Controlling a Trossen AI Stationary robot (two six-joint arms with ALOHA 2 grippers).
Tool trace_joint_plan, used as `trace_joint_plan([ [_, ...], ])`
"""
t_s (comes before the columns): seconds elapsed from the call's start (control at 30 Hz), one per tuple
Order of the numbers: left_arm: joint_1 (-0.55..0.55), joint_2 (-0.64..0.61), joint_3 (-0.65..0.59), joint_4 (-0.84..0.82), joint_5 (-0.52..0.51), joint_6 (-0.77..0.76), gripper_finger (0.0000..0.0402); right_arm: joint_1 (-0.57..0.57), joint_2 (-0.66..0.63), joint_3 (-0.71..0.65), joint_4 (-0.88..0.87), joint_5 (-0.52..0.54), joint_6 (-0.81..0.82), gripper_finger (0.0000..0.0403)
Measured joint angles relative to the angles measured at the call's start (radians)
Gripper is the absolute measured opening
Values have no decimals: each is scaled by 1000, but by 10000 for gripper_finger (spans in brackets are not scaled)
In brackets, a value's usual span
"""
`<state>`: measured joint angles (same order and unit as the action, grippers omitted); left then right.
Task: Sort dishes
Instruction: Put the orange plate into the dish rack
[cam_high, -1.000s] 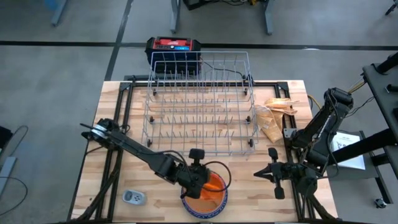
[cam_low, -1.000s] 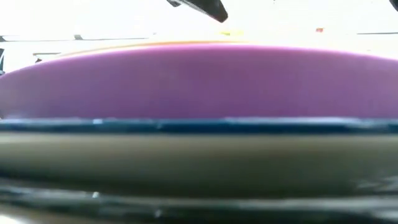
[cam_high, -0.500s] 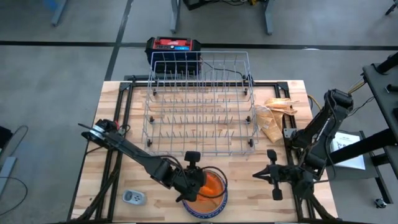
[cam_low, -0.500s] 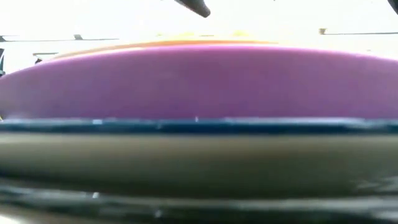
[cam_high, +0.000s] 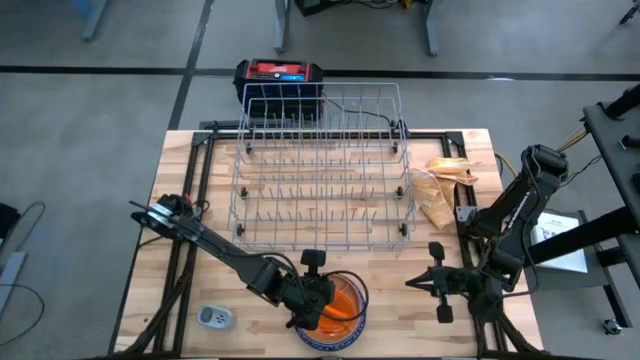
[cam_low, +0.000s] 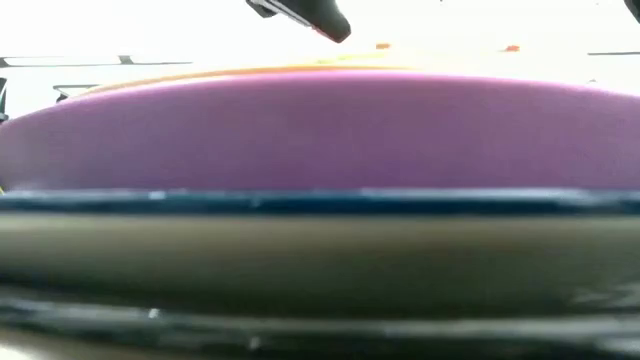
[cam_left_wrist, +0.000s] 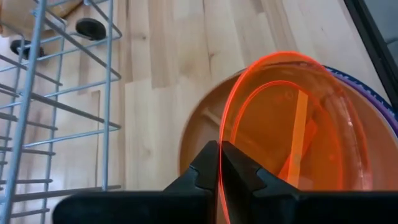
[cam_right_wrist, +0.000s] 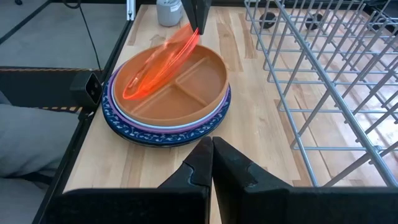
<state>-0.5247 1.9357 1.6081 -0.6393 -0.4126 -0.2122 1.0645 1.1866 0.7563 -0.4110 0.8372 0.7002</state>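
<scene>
A stack of round plates (cam_high: 352, 325) stands at the table's near edge, centre. The brown divided plate (cam_right_wrist: 186, 87) lies on top, over white, purple and blue speckled rims (cam_right_wrist: 163, 138). In the low view the purple rim (cam_low: 320, 130) fills the picture. My left gripper (cam_high: 318, 298) is over the stack, shut on a translucent orange cup (cam_left_wrist: 292, 124), which also shows in the right wrist view (cam_right_wrist: 158, 65). My right gripper (cam_high: 412, 281) is shut and empty, to the right of the stack (cam_right_wrist: 211, 146). My left gripper pinches the orange cup's thin rim (cam_left_wrist: 221, 134) between its two fingers, which come down from above (cam_right_wrist: 198, 22). The cup hangs tilted below the fingers, over the brown plate. I cannot tell whether its low edge (cam_right_wrist: 129, 93) touches the plate.
A wire dish rack (cam_high: 320, 165) fills the table's far middle, with a black and red box (cam_high: 280, 75) behind it. A small grey-white device (cam_high: 213, 317) lies at the near left. Pale wooden pieces (cam_high: 440, 190) lie right of the rack.
My left gripper has shifted a little toward the table's near edge over the stack, still shut on the orange cup.
</scene>
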Motion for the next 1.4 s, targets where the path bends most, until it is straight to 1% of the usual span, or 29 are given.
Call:
trace_joint_plan([
  [0.13, 0, 0, -5, 4, 6, -16, 2, 0, 0, 0, 0, 0, 0, 0],
  [0.2, 2, 0, -14, -20, 5, -32, 2, 0, 0, 0, 1, 0, 0, 0],
  [0.23, 3, 0, -15, -42, -3, -45, 2, 0, 0, 0, 1, 0, 0, 0],
  [0.33, 5, 0, -16, -109, -73, -95, 2, 0, 0, 0, 4, 1, 0, 0],
  [0.57, 6, 1, -16, -122, -75, -142, 8, 0, 0, 0, 5, 1, 0, 0],
  [0.73, 7, 1, -16, -174, -74, -174, 39, 0, 0, 2, 6, 1, 0, 0],
  [0.97, 7, 2, -16, -185, -74, -214, 110, 0, 0, 2, 8, 1, 0, 0],
  [1.1, 8, 3, -16, -180, -30, -228, 143, 0, 0, 2, 8, 2, 0, 0],
  [1.2, 8, 3, -16, -165, 15, -224, 154, 0, 0, 2, 8, 2, 0, 0],
  [1.4, 7, 3, -43, -135, 23, -234, 152, 0, 0, 2, 8, 2, 0, 0],
])
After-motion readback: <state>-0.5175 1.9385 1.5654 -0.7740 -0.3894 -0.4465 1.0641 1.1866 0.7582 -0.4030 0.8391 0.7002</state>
